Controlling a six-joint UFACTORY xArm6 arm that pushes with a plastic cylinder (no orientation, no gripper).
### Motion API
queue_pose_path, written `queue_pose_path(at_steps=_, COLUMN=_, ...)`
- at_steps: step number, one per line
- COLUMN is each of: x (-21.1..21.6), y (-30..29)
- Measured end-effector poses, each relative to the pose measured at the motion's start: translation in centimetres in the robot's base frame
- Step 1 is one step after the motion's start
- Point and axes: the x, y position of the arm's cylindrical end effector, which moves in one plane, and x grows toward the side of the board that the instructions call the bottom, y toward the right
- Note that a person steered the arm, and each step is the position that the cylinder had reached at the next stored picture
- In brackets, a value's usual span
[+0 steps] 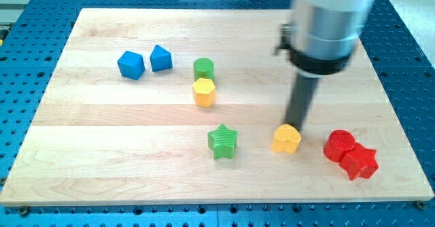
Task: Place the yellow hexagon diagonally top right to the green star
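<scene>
The yellow hexagon (204, 92) lies near the board's middle, touching a green cylinder (203, 68) just above it. The green star (222, 141) lies below and slightly right of the hexagon, apart from it. My tip (296, 126) is at the right of the star, right at the top edge of a yellow heart-shaped block (286, 138); the very end is hidden behind that block. The tip is far to the right of the yellow hexagon.
A blue cube (131, 65) and a blue triangular block (160, 58) lie side by side at the upper left. Two red blocks (339, 145) (359, 162) touch each other at the lower right. The wooden board (81, 159) rests on a blue perforated table.
</scene>
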Motion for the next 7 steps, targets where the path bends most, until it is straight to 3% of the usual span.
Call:
queue_pose_path(at_steps=1, x=0.0, y=-5.4)
queue_pose_path(at_steps=2, x=2.8, y=-3.6)
queue_pose_path(at_steps=3, x=3.7, y=1.7)
queue_pose_path(at_steps=4, x=3.5, y=-5.3)
queue_pose_path(at_steps=5, x=-0.4, y=-9.6)
queue_pose_path(at_steps=7, x=-3.6, y=-19.3)
